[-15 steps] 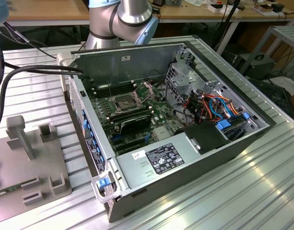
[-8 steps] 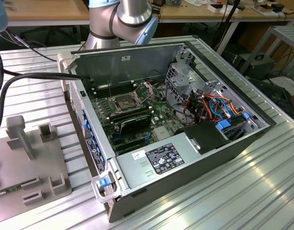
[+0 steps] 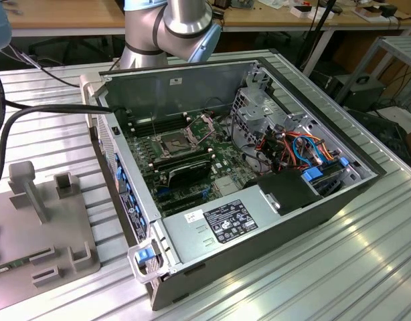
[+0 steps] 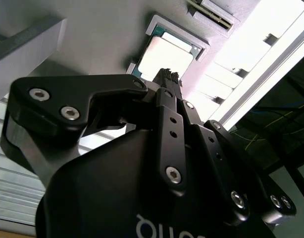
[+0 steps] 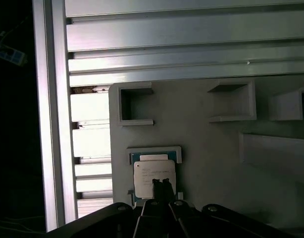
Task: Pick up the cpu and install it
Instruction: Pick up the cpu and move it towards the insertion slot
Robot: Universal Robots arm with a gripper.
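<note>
The cpu [image 5: 153, 174] lies flat in a shallow framed pocket of the grey holder plate [image 5: 206, 148], close to the plate's edge, where the ribbed metal table [image 5: 191, 44] shows beyond. Its dull metal top faces up and nothing holds it yet.

The pincer [image 5: 162, 184] hangs right over the chip. Its two slim black fingers are pressed together, tip against tip, with nothing between them. In both wrist views the joined tips cover the chip's face, off-centre toward one of its edges, so the cpu lies straight beneath them rather than off to a side. I cannot tell whether the tips touch the metal or stop just short of it.

The chip is close to square, so it has no real long axis; its sides run parallel to the plate's edge and to the pocket's frame.

In the exterior view the open computer case [image 3: 172, 87] stands just beside the plate, on the exterior view's right, its socket [image 3: 173, 142] unlatched.
</note>
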